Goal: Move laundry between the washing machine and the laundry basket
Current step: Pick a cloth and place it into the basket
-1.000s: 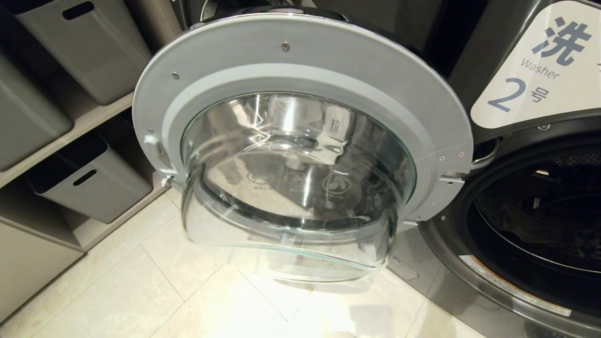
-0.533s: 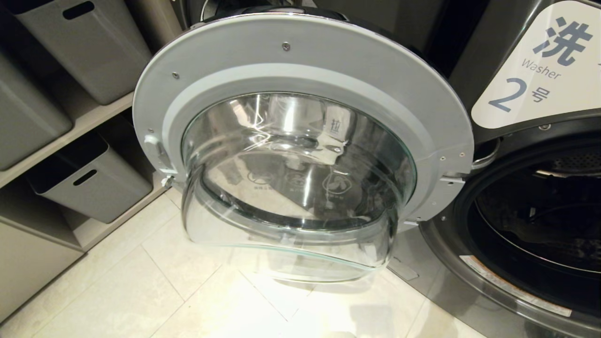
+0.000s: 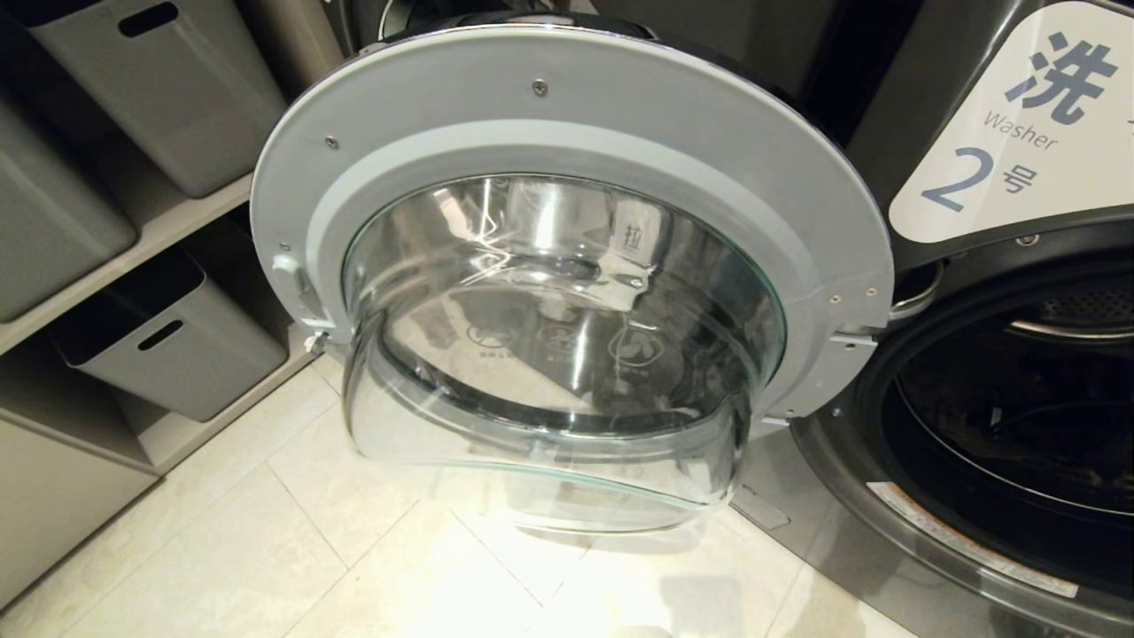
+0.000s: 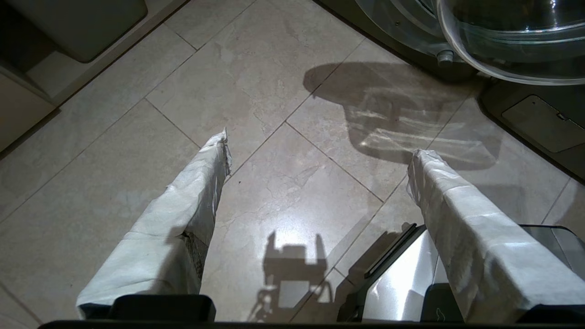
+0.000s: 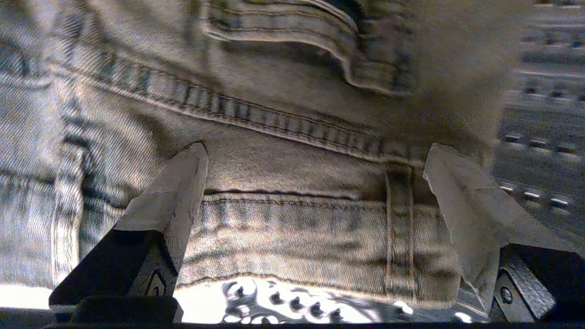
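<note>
The washing machine (image 3: 966,496) stands at the right with its round glass door (image 3: 567,115) swung wide open. Its drum mouth (image 3: 1019,416) is dark, and in the head view I cannot make out the laundry in it. In the right wrist view, faded blue jeans (image 5: 274,228) lie on the perforated drum wall (image 5: 539,91). My right gripper (image 5: 315,151) is open and close over them, a finger on each side of the waistband and belt loop. My left gripper (image 4: 320,146) hangs open over the floor tiles, holding nothing. The laundry basket is out of view.
Grey bins (image 3: 168,346) sit on shelves at the left. Pale floor tiles (image 3: 292,549) run in front of the machine. The open door juts out over the floor between the shelves and the drum. A corner of my silver base (image 4: 402,283) shows under the left gripper.
Dark shapes inside the drum mouth have shifted, and more of the perforated drum wall shows at its top. The door, the shelves and the floor are as they were.
</note>
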Controlling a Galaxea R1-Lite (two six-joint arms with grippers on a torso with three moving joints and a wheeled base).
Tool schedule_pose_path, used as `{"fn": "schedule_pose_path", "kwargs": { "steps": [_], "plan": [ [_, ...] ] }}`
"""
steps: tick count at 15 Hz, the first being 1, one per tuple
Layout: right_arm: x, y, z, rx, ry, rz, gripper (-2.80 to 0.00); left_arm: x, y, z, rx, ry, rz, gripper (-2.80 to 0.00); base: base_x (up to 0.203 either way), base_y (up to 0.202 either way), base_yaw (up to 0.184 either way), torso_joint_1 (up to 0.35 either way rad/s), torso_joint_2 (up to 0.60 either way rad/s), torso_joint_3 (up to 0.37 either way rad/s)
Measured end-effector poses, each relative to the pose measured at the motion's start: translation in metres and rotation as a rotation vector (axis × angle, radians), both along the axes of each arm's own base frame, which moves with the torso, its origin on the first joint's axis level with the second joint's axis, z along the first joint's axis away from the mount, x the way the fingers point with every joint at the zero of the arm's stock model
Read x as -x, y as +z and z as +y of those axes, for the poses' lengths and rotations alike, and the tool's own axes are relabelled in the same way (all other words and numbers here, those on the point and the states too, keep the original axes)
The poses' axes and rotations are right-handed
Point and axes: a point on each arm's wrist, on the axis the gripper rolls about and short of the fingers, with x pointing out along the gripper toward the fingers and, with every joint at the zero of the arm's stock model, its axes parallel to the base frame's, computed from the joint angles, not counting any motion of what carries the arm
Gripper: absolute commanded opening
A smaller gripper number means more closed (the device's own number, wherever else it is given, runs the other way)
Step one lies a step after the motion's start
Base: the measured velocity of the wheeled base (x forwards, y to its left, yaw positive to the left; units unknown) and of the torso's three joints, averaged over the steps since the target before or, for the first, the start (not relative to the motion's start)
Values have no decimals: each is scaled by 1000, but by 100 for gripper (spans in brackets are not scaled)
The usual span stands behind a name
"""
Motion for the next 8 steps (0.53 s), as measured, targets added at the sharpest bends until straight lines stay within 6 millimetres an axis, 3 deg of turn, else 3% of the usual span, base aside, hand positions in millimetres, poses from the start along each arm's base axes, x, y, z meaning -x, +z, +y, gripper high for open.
{"fn": "schedule_pose_path", "kwargs": {
  "steps": [4, 8],
  "plan": [
    [-1, 0, 2, -44, 78, -27, 0, 0, 0, 0, 0, 0, 0, 0, 0, 0, 0, 0, 0, 0],
    [2, 13, 8, -159, 144, -87, 0, 0, 0, 0, 0, 0, 0, 0, 0, 0, 0, 0, 0, 0]
  ]
}}
